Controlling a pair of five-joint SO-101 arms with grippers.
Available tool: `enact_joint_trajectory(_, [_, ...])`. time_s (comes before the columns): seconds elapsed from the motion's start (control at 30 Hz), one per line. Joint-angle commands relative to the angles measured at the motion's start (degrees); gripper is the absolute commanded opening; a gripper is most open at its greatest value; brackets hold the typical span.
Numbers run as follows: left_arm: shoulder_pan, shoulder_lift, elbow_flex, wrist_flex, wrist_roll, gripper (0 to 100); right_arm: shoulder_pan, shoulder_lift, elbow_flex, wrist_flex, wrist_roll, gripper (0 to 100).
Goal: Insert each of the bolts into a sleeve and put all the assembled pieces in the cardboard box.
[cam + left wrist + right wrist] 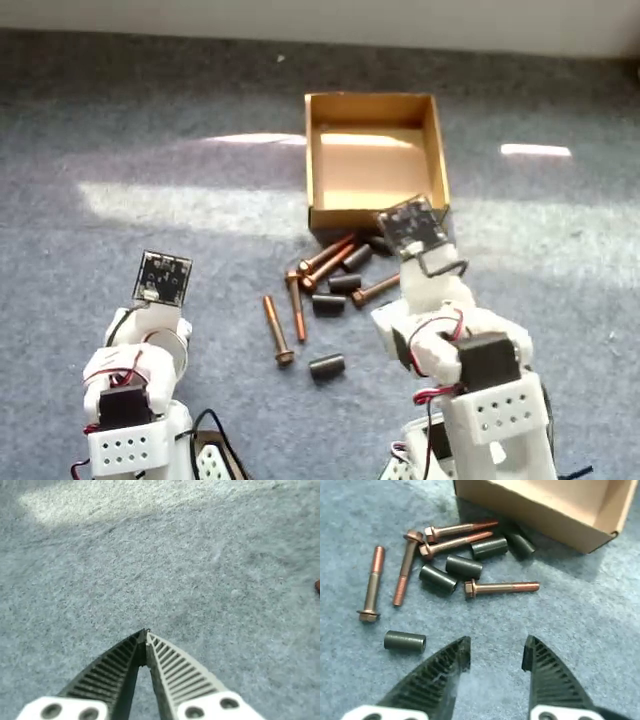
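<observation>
The right arm [440,300] hides the near right corner of the cardboard box [370,97] and one end of a bolt [375,291]. A coppery speck [317,586], perhaps another, is cut off.

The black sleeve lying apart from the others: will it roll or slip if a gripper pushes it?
The sleeve is a short cylinder on its side, so a push would probably roll it, though the carpet may slow it. It looks rigid and smooth, so it should not deform but might slip.

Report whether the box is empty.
Empty: the high view shows the box bare inside; bolts and sleeves lie on the carpet outside.
</observation>
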Motion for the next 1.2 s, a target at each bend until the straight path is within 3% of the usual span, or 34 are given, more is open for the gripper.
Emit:
enact_joint_trajectory(0.0, [-2.2, 0.0, 1.0, -1.3, -0.5, 1, -7.6, 8.4, -4.0, 0.2, 1.7, 17.7])
enact_joint_trajectory(0.13, [-2.2, 0.0, 1.1, -1.3, -0.5, 1, -14.1, 16.8, -5.9, -3.0, 4.7, 17.7])
enact_joint_trajectory(0.37, [-2.2, 0.0, 1.1, -1.3, -0.6, 1, -17.4, 31.6, -12.6, -8.1, 5.2, 18.0])
enact_joint_trajectory(0.57, [-2.2, 0.0, 1.1, -1.3, -0.7, 1, -21.4, 44.7, -19.5, -8.5, 9.8, 17.8])
enact_joint_trajectory(0.93, [-2.2, 0.0, 1.2, -1.3, -0.7, 1, -20.8, 61.3, -29.5, -9.1, 14.7, 17.7])
enact_joint_trajectory(1.17, [-2.2, 0.0, 1.2, -1.2, -0.7, 1, -17.5, 65.5, -29.5, -16.6, 15.1, 17.7])
